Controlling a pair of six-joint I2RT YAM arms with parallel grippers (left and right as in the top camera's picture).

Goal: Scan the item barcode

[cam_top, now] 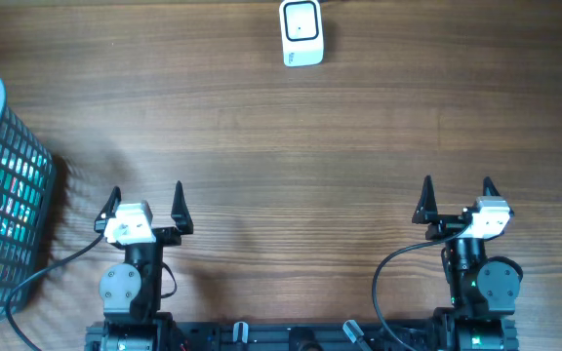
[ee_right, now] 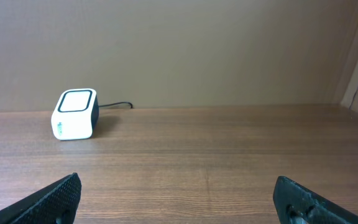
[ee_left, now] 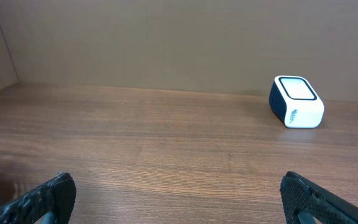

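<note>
Your left gripper (cam_top: pixel 146 192) stands wide open and holds nothing. In the left wrist view its two black fingers (ee_left: pixel 50 196) sit in the bottom corners with bare wood between them. Your right gripper (cam_top: pixel 458 185) is open just as wide and is also empty, and its own fingers (ee_right: pixel 53 198) frame the bottom of the right wrist view in the same way. Both grippers sit at the near edge of the table (cam_top: pixel 281 146), well apart from each other, and both point toward the far side.

Left of the left gripper, at the left edge of the table, you have the basket (cam_top: pixel 45 171). It is grey mesh and partly cut off by the frame. Green shapes (cam_top: pixel 8 190) show through the mesh, but you cannot tell what they are or whether any carries a barcode.

The scanner (cam_top: pixel 301 32) stands at the far edge of the table, about midway between the two arms and well apart from both grippers. It is a small white box with a dark band and a pale window on its upper face. From the left wrist you see it far and to the right. From the right wrist you see it far and to the left. There, a dark cord (ee_right: pixel 115 105) runs from behind it to the right, along the foot of the brown wall (ee_right: pixel 229 50).
</note>
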